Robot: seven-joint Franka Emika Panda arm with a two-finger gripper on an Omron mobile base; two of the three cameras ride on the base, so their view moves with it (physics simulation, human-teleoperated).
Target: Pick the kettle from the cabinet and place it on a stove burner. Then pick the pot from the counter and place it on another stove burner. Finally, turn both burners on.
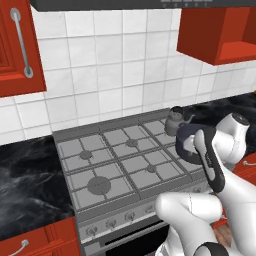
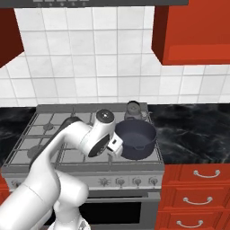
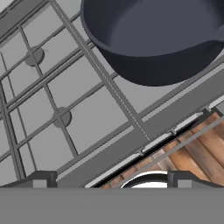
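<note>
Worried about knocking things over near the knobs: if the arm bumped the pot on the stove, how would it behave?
The pot looks wide and low, so it would probably slide on the stove grates rather than tip. Its rigid walls should not flex. It sits near the front right edge, so a hard push forward might carry it off.

Grey gas stove (image 1: 125,160) with knobs (image 2: 120,181), white tiled wall (image 1: 100,70), red drawers (image 2: 197,193)

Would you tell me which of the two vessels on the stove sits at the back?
The kettle, small and grey with a black handle, sits on the rear right burner; the wide dark pot sits in front of it.
</note>
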